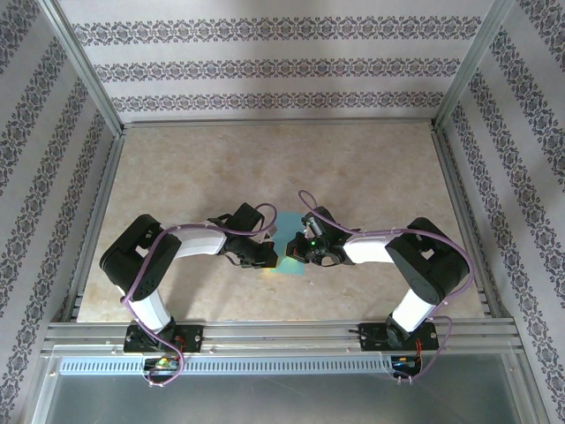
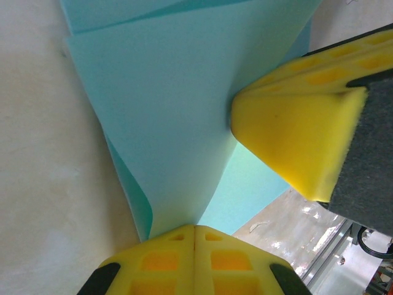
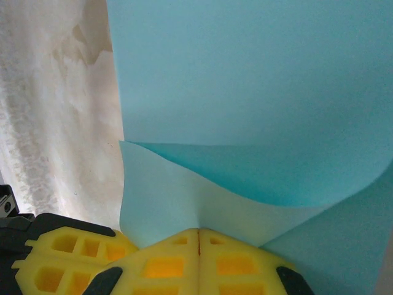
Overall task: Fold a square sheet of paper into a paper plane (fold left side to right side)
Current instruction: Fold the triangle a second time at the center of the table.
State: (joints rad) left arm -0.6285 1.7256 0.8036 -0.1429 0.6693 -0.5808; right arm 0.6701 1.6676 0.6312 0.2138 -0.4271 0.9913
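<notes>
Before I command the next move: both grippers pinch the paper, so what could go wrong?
The left gripper and right gripper are both shut on the paper; pulling apart could tear it. They sit close together, so they may collide. The paper bows rather than lying flat, so a crease could land crooked.

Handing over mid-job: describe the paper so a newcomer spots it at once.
On the beige marbled table, look to its middle. The thin teal-blue paper sheet is pinched there by the left tool and the right tool; it alone is teal, with curling flaps.
</notes>
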